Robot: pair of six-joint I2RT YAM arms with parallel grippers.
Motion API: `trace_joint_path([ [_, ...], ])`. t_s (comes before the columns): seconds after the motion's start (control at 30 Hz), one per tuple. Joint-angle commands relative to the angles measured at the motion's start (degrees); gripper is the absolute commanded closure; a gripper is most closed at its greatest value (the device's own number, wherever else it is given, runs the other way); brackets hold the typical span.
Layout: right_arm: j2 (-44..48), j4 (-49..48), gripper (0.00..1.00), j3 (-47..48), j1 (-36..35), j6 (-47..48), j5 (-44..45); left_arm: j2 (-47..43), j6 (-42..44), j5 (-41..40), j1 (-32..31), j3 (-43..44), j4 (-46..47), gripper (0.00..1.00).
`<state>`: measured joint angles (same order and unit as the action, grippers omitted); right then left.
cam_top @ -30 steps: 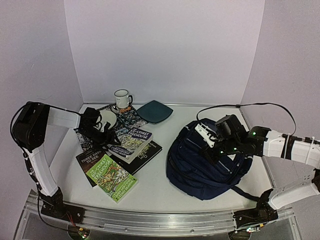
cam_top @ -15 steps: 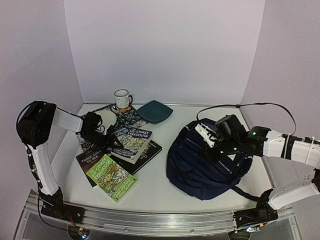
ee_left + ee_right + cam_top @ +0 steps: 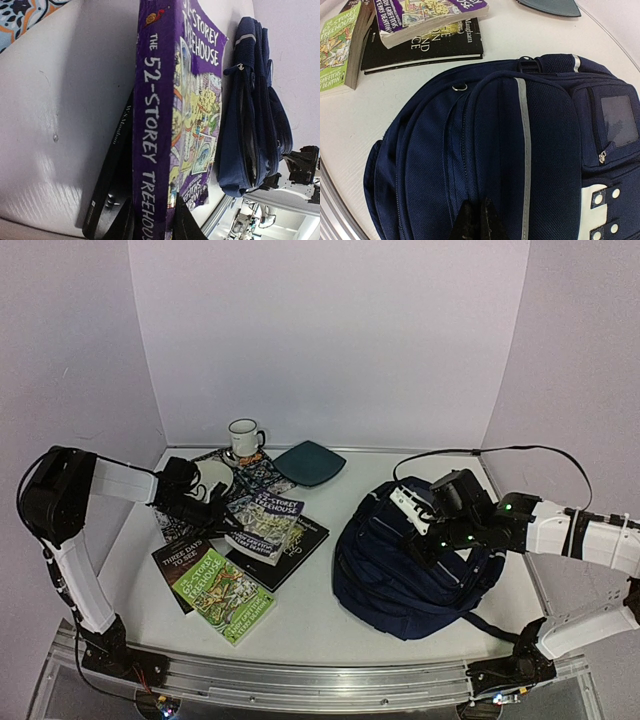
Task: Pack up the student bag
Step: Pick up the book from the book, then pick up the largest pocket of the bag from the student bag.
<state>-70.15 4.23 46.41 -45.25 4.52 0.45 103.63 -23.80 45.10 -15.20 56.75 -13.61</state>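
The student bag (image 3: 400, 580), a large navy backpack with a pale stripe, lies on the right of the table; it also shows in the right wrist view (image 3: 520, 150) and the left wrist view (image 3: 255, 115). My right gripper (image 3: 420, 540) rests on its upper side, fingertips (image 3: 479, 220) pinched together on the fabric beside a zipper seam. My left gripper (image 3: 222, 522) is shut on the spine end of a purple "52-Storey Treehouse" book (image 3: 265, 522), with a finger on each side of the spine (image 3: 152, 225). The book's held end is raised off the black book (image 3: 292, 555) beneath it.
A green paperback (image 3: 222, 590) and a dark "Three Days to See" book (image 3: 178, 558) lie near the front left. Behind stand a white mug (image 3: 243, 437), a white saucer (image 3: 213, 478), a patterned mat (image 3: 258, 472) and a dark teal plate (image 3: 309, 462). Walls close in on three sides.
My left gripper has closed on the purple book's spine end, and the book has shifted slightly to the right. The right arm and the bag have not moved.
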Motion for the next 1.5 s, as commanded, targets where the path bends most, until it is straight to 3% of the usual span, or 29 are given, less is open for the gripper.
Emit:
trace_joint_path([
  [0.0,0.3,-2.0,1.0,0.7,0.6,-1.4,1.1,-8.0,-3.1,-2.8,0.2,-0.9,0.3,1.0],
  [0.53,-0.3,-1.9,1.0,7.6,0.6,-6.7,4.0,-26.5,-12.3,2.4,-1.5,-4.0,6.1,1.0],
  [1.47,-2.8,-5.2,1.0,20.0,1.2,-12.6,14.4,-34.8,-23.5,-0.9,-24.4,-17.1,20.2,1.0],
])
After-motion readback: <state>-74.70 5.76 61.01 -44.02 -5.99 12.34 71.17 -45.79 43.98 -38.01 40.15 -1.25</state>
